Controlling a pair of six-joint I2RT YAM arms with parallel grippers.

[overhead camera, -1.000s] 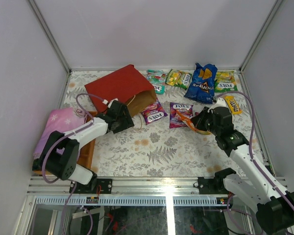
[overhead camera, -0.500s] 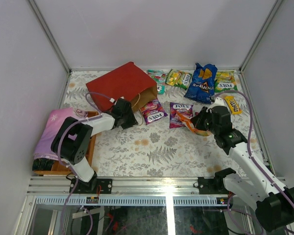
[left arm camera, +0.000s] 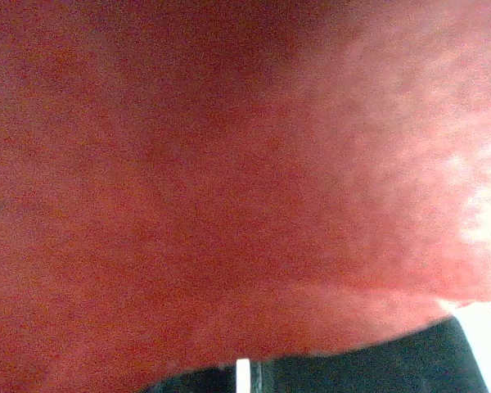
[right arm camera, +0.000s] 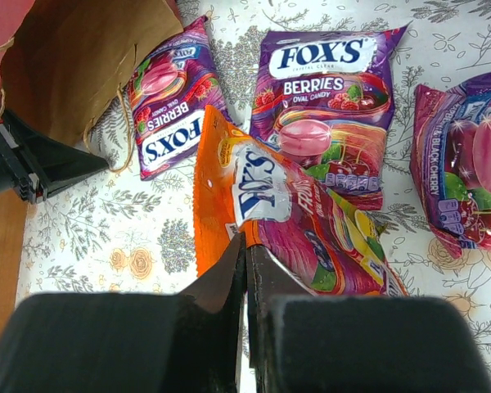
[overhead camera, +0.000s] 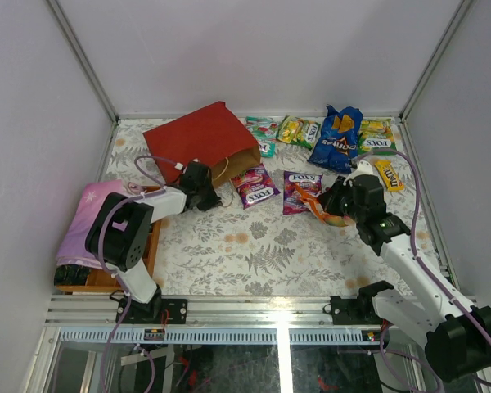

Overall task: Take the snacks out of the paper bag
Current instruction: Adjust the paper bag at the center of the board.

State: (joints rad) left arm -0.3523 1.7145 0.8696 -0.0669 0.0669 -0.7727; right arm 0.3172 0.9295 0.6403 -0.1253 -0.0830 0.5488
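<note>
Change: left tool [overhead camera: 203,188] just pinched shut on string handle of paper bag [overhead camera: 196,139], lying far-left on desk [overhead camera: 262,246], probably to tip it; right tool [right arm camera: 246,246] pinches orange packet [right arm camera: 213,205], already out.

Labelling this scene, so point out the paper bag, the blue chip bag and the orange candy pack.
paper bag [overhead camera: 198,141]: top external view, red side panel.
blue chip bag [overhead camera: 337,142]: top external view, front centre.
orange candy pack [right arm camera: 215,205]: right wrist view, orange left part.
</note>
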